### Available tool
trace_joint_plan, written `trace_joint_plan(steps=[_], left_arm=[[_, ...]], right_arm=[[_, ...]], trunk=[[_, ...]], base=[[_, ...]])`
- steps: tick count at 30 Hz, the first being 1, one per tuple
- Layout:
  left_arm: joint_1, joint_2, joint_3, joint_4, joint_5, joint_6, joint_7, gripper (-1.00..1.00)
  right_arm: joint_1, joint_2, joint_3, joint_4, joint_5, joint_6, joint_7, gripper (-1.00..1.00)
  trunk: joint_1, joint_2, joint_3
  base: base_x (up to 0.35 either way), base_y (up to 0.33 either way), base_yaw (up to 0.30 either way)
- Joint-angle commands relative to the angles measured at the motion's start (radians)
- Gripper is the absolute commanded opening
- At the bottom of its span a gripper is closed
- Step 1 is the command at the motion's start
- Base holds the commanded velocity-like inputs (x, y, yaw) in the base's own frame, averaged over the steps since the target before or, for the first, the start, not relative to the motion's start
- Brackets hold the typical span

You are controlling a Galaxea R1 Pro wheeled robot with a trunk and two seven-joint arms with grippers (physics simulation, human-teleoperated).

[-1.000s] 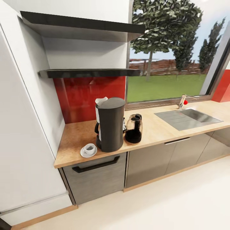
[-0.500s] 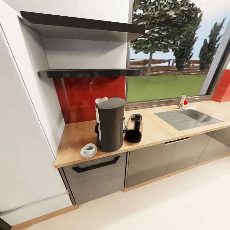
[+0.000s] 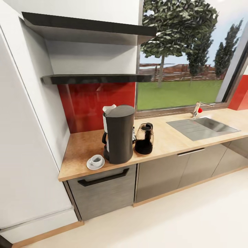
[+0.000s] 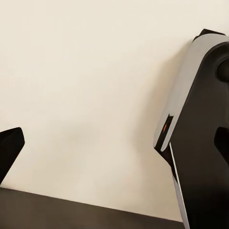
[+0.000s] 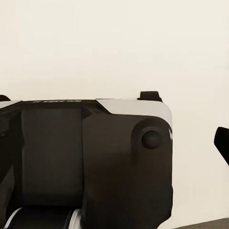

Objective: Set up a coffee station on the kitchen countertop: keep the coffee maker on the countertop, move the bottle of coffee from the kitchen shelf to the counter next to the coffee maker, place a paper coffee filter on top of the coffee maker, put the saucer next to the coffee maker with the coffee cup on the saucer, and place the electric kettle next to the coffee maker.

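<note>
Over the head camera now: coffee maker (image 3: 119, 133) standing upright on the countertop (image 3: 82, 148), near the front edge, dark and tall. Something white and crinkled, the paper filter (image 3: 109, 109), poking up at its top left rim. Just to its left, saucer (image 3: 95, 163) flat on the wood, with the cup (image 3: 96, 160) sitting on it, close to the counter's front edge. On the other side, kettle (image 3: 144, 138) just beside the machine, black lid up, dark in its lower part. Tucked between machine and kettle, a sliver of white label with dark print, likely the bottle (image 3: 134, 134), mostly hidden. Black shelf (image 3: 96, 79) up on the wall above the red backsplash (image 3: 93, 100), a second shelf higher still. Further right, steel sink (image 3: 201, 127) set into the counter, tap (image 3: 198, 108) behind it, window (image 3: 186, 55) with trees and lawn beyond. Grey cabinet fronts (image 3: 103, 193) below, pale floor (image 3: 179, 220) in front.

Left wrist camera: pale floor, a dark finger tip (image 4: 8, 148) at one edge, part of the robot's grey-and-black body (image 4: 200, 124) at the other. Right wrist camera: more of that body (image 5: 86, 157), one dark tip (image 5: 222, 143) at the edge. Open or clenched, either gripper? Cannot tell from these.
</note>
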Motion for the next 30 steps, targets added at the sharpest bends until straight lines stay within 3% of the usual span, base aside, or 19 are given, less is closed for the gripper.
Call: trace_joint_plan(steps=[1, 30], left_arm=[[-0.001, -0.001, 0.006, 0.001, -0.010, -0.004, 0.002, 1.00], [-0.001, -0.010, 0.006, 0.002, -0.011, -0.003, 0.002, 1.00]], right_arm=[[0.000, 0.000, -0.008, -0.001, 0.008, 0.001, 0.001, 1.00], [-0.001, 0.000, -0.010, -0.007, 0.003, -0.002, 0.001, 1.00]], trunk=[[0.001, -0.002, -0.002], [0.001, -0.002, -0.002]], base=[[0.000, 0.000, 0.000], [0.000, 0.000, 0.000]])
